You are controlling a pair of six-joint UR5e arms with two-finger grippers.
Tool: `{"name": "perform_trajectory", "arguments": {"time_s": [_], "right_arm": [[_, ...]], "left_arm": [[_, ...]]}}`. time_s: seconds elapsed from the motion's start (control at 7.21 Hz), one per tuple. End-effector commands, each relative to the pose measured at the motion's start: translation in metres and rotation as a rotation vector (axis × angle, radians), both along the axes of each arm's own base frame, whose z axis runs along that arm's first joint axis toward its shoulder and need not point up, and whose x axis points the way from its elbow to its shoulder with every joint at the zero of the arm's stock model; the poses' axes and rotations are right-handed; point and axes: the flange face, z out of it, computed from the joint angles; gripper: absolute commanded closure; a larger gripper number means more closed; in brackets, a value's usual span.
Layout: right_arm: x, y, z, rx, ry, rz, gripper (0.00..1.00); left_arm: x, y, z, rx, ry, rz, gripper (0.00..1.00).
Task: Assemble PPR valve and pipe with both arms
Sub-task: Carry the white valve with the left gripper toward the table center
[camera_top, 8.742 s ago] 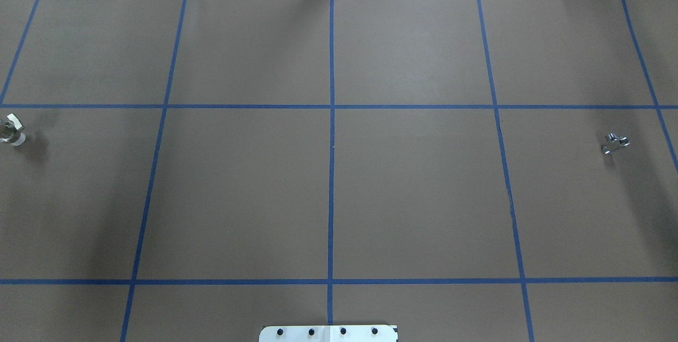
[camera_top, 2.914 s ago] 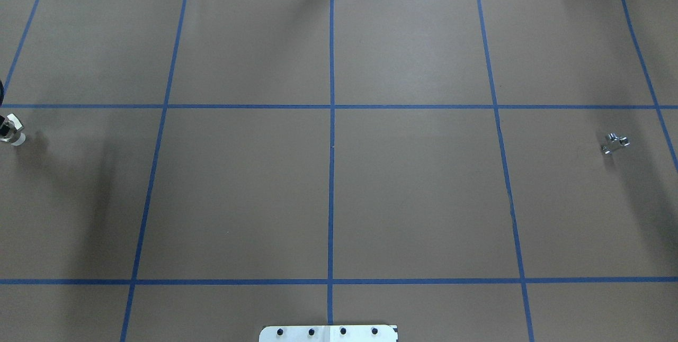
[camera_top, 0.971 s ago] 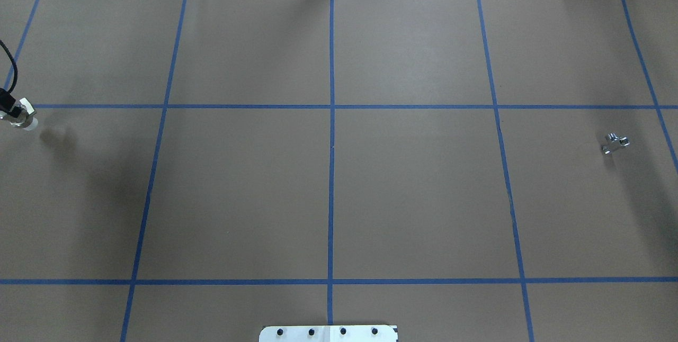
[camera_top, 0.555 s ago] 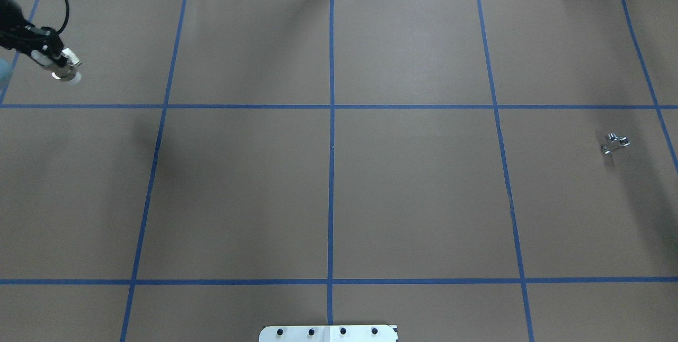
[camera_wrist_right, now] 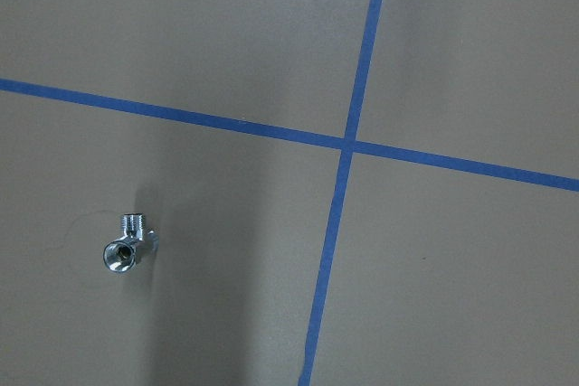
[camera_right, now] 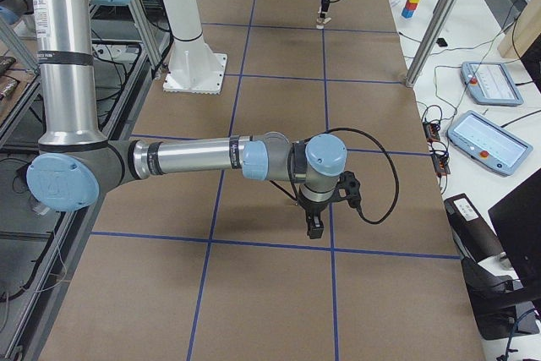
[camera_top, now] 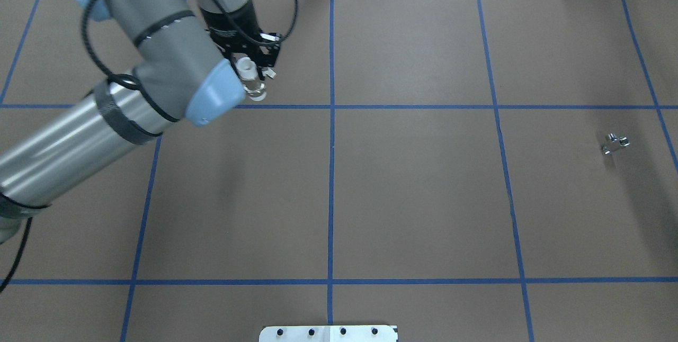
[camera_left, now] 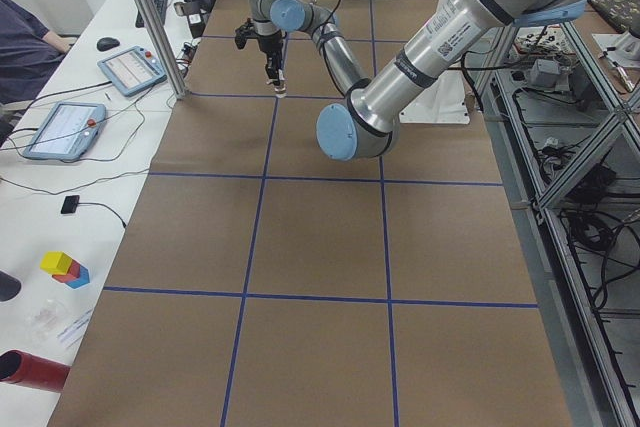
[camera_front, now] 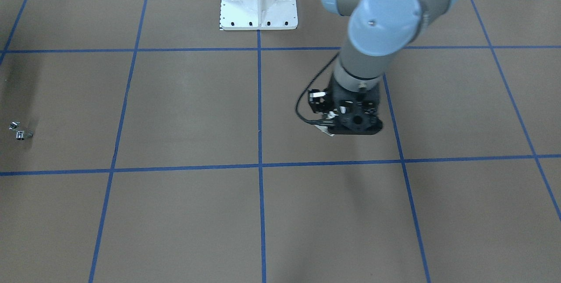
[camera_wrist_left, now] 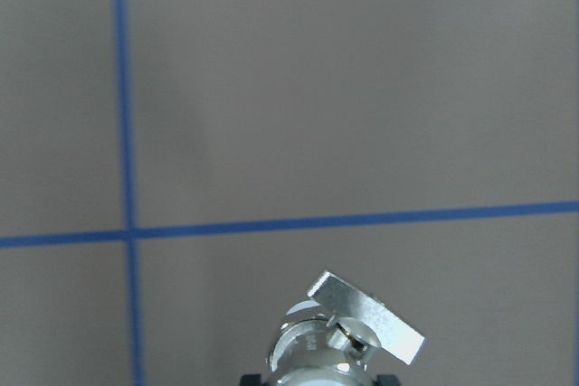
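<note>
My left gripper [camera_top: 247, 66] is shut on the PPR valve [camera_top: 255, 88] and holds it above the table, left of the centre line, at the far cross line. The valve hangs white end down. In the left wrist view the valve [camera_wrist_left: 348, 341] shows its flat lever tab [camera_wrist_left: 366, 315]. In the front-facing view the gripper body [camera_front: 353, 118] hides most of the valve. The chrome pipe [camera_top: 614, 142] lies on the paper at the far right, also in the right wrist view [camera_wrist_right: 127, 246]. My right gripper [camera_right: 314, 227] points down above the table; I cannot tell whether it is open.
Brown paper with a blue tape grid covers the table. The white bolted pedestal [camera_front: 258, 2] stands at the robot's side. Metal posts [camera_left: 150, 17], tablets [camera_left: 130, 69] and cables stand beyond the far edge. A person [camera_left: 20, 42] sits there.
My left gripper has lifted the valve from the table's far left edge and carried it right, towards the middle. The left arm now fills the overhead view's left. The pipe has not moved.
</note>
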Motion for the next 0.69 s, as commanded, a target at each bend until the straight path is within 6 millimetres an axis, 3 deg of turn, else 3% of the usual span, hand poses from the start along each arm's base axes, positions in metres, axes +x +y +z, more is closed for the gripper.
{"name": "perform_trajectory", "arguments": {"time_s": [0.0, 0.28, 0.56], "right_arm": [[0.000, 0.003, -0.001, 0.003, 0.001, 0.001, 0.01], [0.000, 0.003, -0.001, 0.012, -0.002, 0.003, 0.01], [0.000, 0.002, -0.001, 0.011, -0.002, 0.002, 0.01]], "left_arm": [[0.092, 0.002, -0.022, 0.024, 0.033, -0.033, 1.00], [0.128, 0.011, -0.035, 0.039, 0.034, -0.003, 1.00], [0.158, 0.022, -0.018, 0.055, 0.018, 0.016, 1.00]]}}
